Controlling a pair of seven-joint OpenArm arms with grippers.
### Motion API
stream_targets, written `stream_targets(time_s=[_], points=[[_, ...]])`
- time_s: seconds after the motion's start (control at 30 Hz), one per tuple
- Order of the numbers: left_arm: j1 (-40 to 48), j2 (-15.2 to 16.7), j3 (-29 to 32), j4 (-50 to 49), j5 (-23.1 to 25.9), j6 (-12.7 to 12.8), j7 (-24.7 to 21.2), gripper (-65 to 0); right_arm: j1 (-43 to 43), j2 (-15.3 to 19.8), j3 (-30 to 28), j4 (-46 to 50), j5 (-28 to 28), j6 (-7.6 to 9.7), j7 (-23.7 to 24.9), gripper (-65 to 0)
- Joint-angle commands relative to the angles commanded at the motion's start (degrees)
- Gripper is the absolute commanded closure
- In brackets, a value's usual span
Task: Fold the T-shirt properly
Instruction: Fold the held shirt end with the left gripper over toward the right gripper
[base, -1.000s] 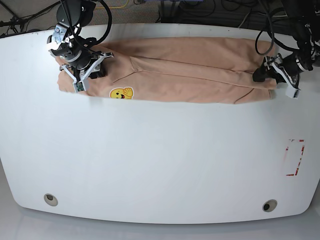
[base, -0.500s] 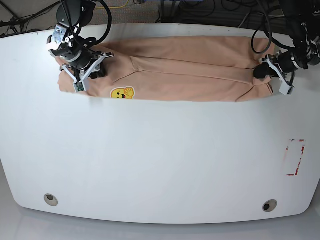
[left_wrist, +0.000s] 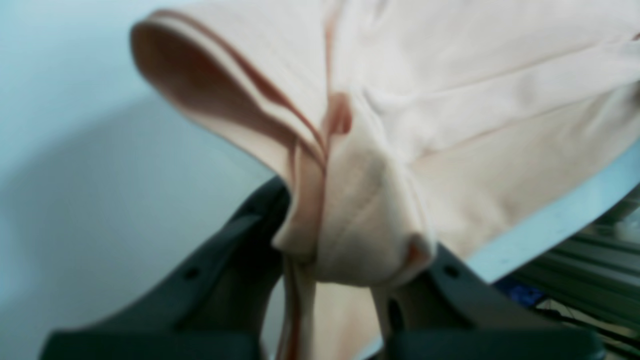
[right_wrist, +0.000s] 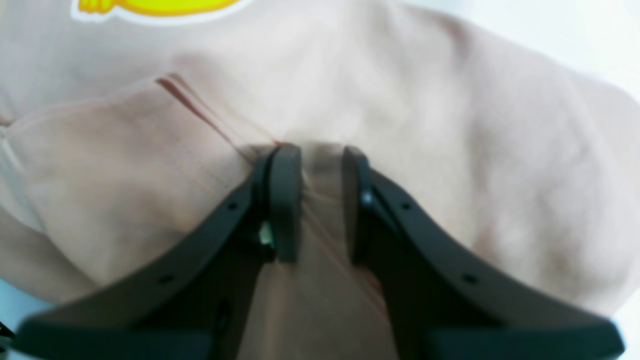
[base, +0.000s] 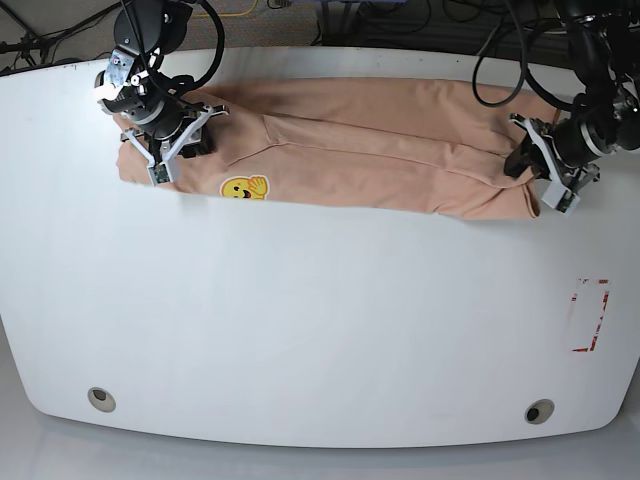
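The T-shirt lies as a long, already narrowed band across the far side of the table, its yellow smiley print facing up near the robot's right end. The left gripper is clamped on a bunched corner of the hem; in the left wrist view a thick wad of cloth with a stitched edge is wedged between its dark fingers. The right gripper pinches a ridge of cloth at the other end, its fingers closed to a narrow gap filled with fabric.

The risk, as I judge it, lies in the uneven grips: the left one holds several layers (how many cannot be told), so a layer could slip free when lifted and leave a crooked fold. Pulling the two ends apart too hard could drag the band across the smooth tabletop, or off its far edge.

The cloth is soft, matte peach cotton that creases in long shallow ridges; the hem shows double stitching. The table is glossy white with rounded corners.
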Motion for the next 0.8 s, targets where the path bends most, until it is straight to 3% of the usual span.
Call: stream_targets(time_s=[0.37, 0.67, 0.8], points=[[-4.6, 7.6, 13.6, 0.3, 0.4, 0.0, 1.8, -1.4, -0.2, -0.5, -2.2, 0.0, -0.2, 0.0, 0.1, -13.0], [-6.4, 13.3, 17.3, -0.2, 0.4, 0.0, 1.8, -1.4, 0.0, -1.8, -2.4, 0.0, -0.1, 0.0, 0.1, -13.0], [-7.5, 14.2, 17.3, -0.4, 0.4, 0.0, 1.8, -1.5, 0.1, -2.1, -2.4, 0.1, -0.1, 0.0, 0.1, -13.0]])
